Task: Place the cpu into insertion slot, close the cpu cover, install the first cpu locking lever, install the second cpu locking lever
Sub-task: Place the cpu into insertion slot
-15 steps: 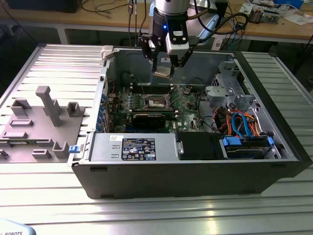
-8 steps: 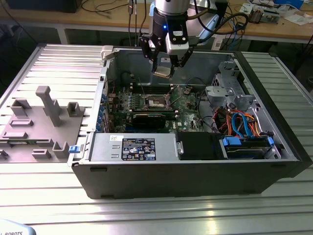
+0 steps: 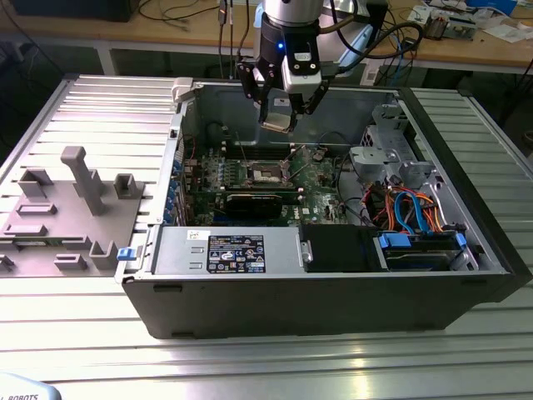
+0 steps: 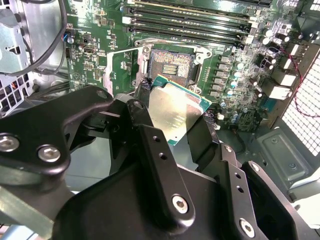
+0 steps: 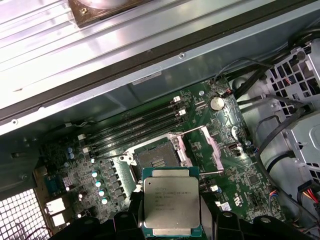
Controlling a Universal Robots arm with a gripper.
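claw (image 3: 278, 113): closed on the cpu (image 5: 172, 205), gripping two opposite edges | cpu: in the air over the green motherboard (image 5: 240, 195), not touching it | insertion slot (image 5: 157, 160): uncovered, dark centre visible, near below the cpu | cpu cover (image 5: 212, 147): lifted open beside the slot

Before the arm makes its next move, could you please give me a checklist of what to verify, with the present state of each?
1. Claw shut on cpu: ok, gripped at two opposite edges.
2. Slot bare: ok, its dark centre shows.
3. Cover swung off the slot: ok.
4. cpu clear of board: ok, it hangs above it in the exterior view.
5. cpu corners matched to the slot: cannot tell.
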